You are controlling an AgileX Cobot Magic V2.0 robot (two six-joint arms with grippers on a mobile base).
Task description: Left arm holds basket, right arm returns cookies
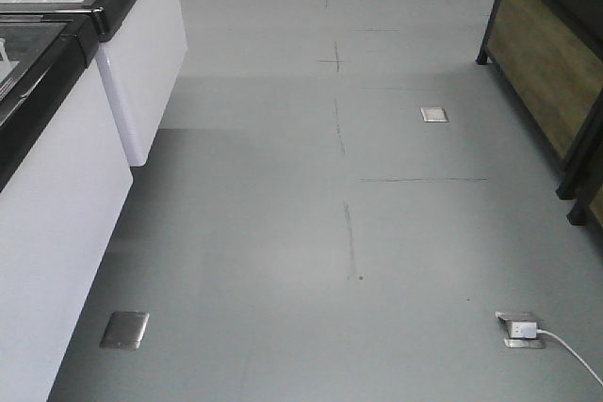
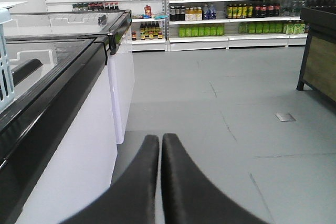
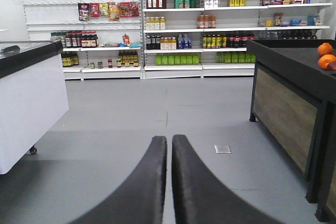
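A slotted light blue corner of the basket [image 2: 5, 72] shows at the far left edge of the left wrist view, resting on the black-rimmed freezer [image 2: 63, 72]. My left gripper [image 2: 160, 139] is shut with nothing between its fingers, hanging over the grey floor to the right of the freezer. My right gripper [image 3: 169, 140] is likewise shut and empty, pointing down the aisle toward the shelves. The cookies are out of view.
White chest freezers [image 1: 57, 185] line the left side. A dark wooden display stand [image 3: 294, 108] with oranges [image 3: 325, 56] stands on the right. Stocked shelves [image 3: 178, 30] fill the far wall. Metal floor boxes [image 1: 123, 329] and a plugged white cable [image 1: 565, 350] lie on the floor.
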